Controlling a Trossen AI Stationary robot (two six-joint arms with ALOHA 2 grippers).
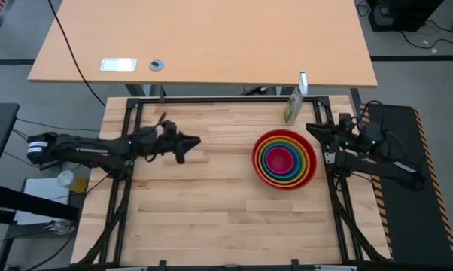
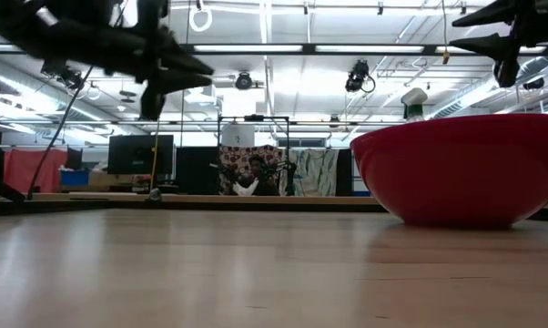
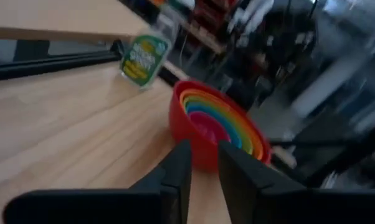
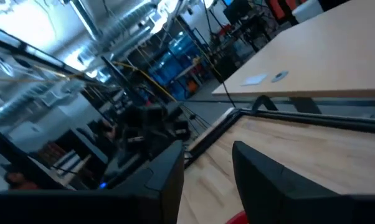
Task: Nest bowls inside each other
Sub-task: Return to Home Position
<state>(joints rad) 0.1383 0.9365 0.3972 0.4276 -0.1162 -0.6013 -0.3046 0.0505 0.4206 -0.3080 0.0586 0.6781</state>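
The bowls (image 1: 284, 159) stand nested in one stack on the table's right half, red outermost and magenta-pink innermost, with orange, green and blue rings between. The red bowl (image 2: 461, 169) rests by its base on the wood. The left wrist view shows the stack (image 3: 218, 121) ahead of the fingers. My left gripper (image 1: 195, 141) hovers left of the stack, pointing toward it, open by a narrow gap (image 3: 204, 162) and empty. My right gripper (image 1: 311, 129) hangs above the table's right edge beside the stack, open (image 4: 206, 168) and empty.
A green-labelled bottle (image 1: 292, 105) stands at the table's far edge behind the bowls. A second tabletop (image 1: 204, 38) lies beyond it. Bare wood (image 1: 211, 218) spans the table's left and near parts. A person (image 2: 253, 178) sits far off in the room.
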